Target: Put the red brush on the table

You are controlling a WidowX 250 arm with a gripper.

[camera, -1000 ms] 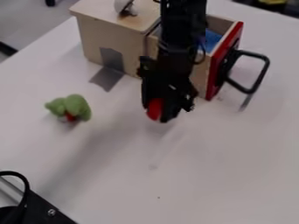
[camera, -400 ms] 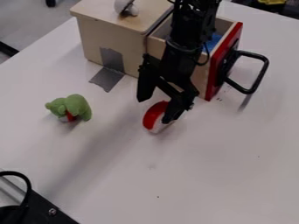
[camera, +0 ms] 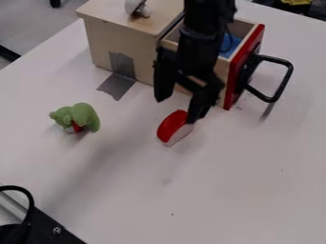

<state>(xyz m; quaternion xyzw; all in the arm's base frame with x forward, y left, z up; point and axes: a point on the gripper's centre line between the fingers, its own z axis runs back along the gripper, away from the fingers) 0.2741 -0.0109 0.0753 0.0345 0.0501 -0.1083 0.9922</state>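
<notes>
While red brush lay on tbl, well in from edges, gripper hung above, fingers apart | tip contact hard to tell | step: release, approx. done | next: needed lift w/o nudging brush

readable text: none | labels: none | numbers: none | signs: none
</notes>
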